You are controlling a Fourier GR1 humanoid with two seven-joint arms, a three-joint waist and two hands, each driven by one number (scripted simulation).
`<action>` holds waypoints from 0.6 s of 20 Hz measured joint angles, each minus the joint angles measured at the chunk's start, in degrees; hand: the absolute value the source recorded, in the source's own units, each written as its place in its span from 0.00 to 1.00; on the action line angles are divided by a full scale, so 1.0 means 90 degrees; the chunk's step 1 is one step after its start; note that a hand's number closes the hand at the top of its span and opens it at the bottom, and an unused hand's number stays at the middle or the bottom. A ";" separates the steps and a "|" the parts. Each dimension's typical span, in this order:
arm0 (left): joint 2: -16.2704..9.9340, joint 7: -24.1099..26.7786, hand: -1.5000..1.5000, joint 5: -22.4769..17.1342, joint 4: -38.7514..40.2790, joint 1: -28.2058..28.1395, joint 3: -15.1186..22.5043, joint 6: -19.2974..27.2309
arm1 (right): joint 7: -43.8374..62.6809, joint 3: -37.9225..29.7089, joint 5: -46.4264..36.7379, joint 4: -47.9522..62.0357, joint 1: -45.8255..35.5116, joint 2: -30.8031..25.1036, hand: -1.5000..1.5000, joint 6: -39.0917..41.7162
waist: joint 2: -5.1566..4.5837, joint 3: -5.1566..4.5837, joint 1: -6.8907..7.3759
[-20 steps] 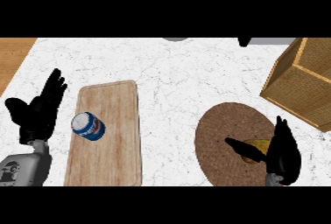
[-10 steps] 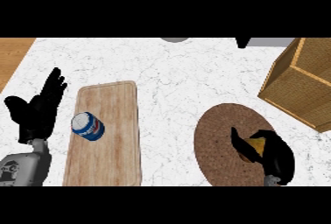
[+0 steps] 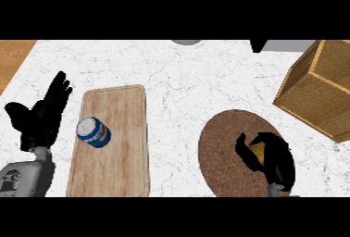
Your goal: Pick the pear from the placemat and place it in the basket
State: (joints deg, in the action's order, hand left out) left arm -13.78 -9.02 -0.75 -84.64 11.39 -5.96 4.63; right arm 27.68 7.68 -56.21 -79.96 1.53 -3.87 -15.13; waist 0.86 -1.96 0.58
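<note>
Two hands in our view: right hand [image 3: 272, 159] curled round yellow pear [image 3: 259, 149] on round placemat [image 3: 222, 152]; left hand [image 3: 41, 118] resting open, fingers spread, beside cutting board [image 3: 123, 139]. Risk: pear slipping mid-lift, or clipping rim of basket [image 3: 321, 88]

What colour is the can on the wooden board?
The can is blue and white with a silvery top, seen in the head view.
</note>
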 measured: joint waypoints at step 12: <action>0.0095 -0.0117 0.50 0.0058 -0.0007 0.0114 0.0083 0.0056 | -0.2231 0.1597 0.2375 0.0231 -0.0312 0.0293 1.00 -0.0817 | -0.0069 0.0171 0.0064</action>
State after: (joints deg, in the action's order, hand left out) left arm -12.93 -10.08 -0.23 -84.70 12.41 -5.22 5.13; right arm 7.61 22.06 -34.84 -77.88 -1.28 -1.24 -22.48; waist 0.24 -0.42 1.16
